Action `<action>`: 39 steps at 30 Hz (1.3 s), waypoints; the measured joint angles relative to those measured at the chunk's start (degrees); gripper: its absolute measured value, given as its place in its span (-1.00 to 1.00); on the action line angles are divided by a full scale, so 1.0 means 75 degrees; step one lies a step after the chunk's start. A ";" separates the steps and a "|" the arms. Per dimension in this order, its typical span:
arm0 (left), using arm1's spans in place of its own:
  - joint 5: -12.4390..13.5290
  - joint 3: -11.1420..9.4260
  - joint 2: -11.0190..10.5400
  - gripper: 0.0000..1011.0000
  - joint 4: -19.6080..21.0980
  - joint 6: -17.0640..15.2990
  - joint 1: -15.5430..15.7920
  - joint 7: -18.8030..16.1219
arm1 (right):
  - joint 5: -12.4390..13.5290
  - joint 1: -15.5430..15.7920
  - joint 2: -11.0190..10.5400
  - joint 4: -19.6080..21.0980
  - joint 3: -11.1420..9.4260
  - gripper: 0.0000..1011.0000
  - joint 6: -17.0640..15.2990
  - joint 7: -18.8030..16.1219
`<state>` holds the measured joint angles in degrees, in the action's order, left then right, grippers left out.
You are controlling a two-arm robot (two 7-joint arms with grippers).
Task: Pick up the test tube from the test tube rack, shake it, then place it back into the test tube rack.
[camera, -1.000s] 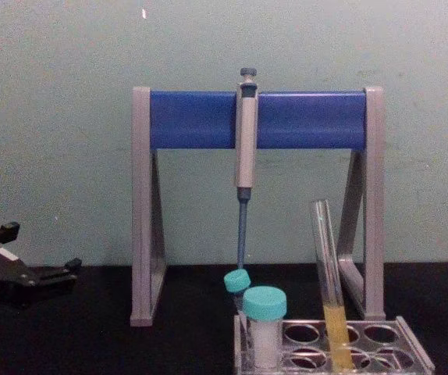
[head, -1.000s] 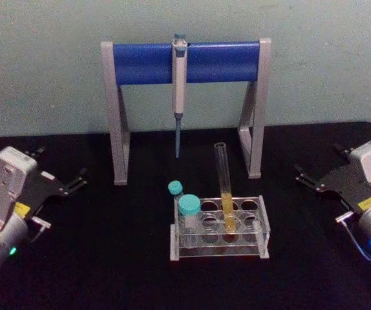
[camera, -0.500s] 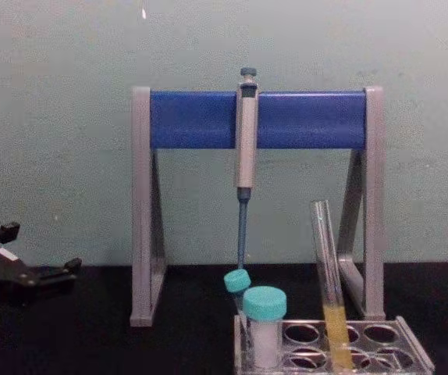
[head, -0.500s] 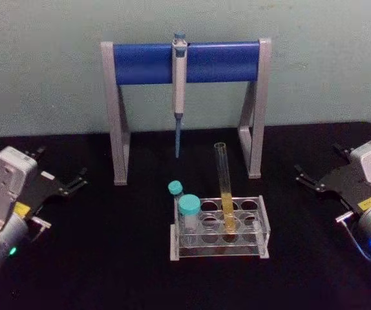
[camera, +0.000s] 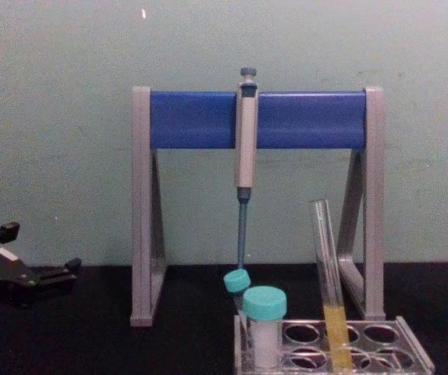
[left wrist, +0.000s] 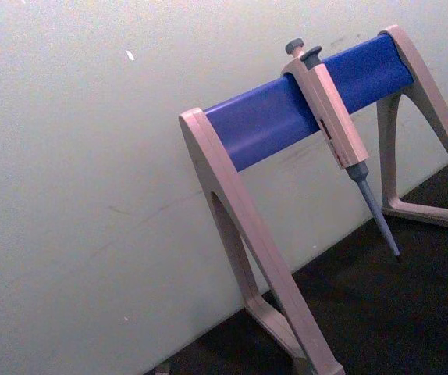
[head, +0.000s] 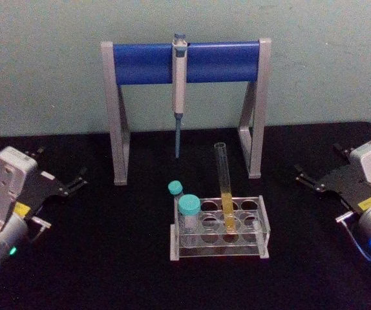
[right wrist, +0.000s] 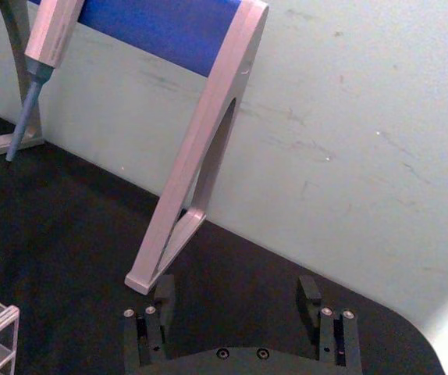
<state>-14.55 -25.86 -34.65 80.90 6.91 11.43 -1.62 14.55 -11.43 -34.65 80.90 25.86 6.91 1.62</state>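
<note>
Almost nothing has changed over the last second: the left gripper [head: 63, 163] hovers above the counter [head: 121, 258] far to the left and the right gripper [head: 316, 159] far to the right, both with fingers spread wide and holding nothing, both well apart from the test tube rack [head: 219, 253]. The test tube [head: 224, 187] stands in a hole right of the rack's middle, its top leaning slightly left, yellow liquid in its lower part. By my judgement the pick has not begun, and one arm has yet to reach in. The chest view's lower edge cuts off the rack's base, and the tube's rounded bottom is hard to make out through the clear plastic. The two teal-capped tubes [head: 184, 205] overlap at the rack's left end. The left wrist view faces the pipette stand [left wrist: 232, 203] and pipette [left wrist: 333, 117].
</note>
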 joint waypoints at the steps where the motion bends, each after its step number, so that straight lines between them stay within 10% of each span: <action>1: 0.0000 0.0000 0.0000 1.00 0.0000 0.0000 0.0000 0.0000 | 0.0000 0.0000 0.0000 0.0000 0.0001 0.98 0.0000 0.0000; 39: 0.0000 0.0000 0.0000 1.00 0.0000 0.0000 0.0000 0.0000 | 0.0000 0.0051 0.0035 0.0056 -0.0086 0.98 -0.0019 -0.0097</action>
<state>-14.55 -25.86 -34.65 80.90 6.91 11.43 -1.62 14.55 -11.04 -34.38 81.32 25.22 6.77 0.89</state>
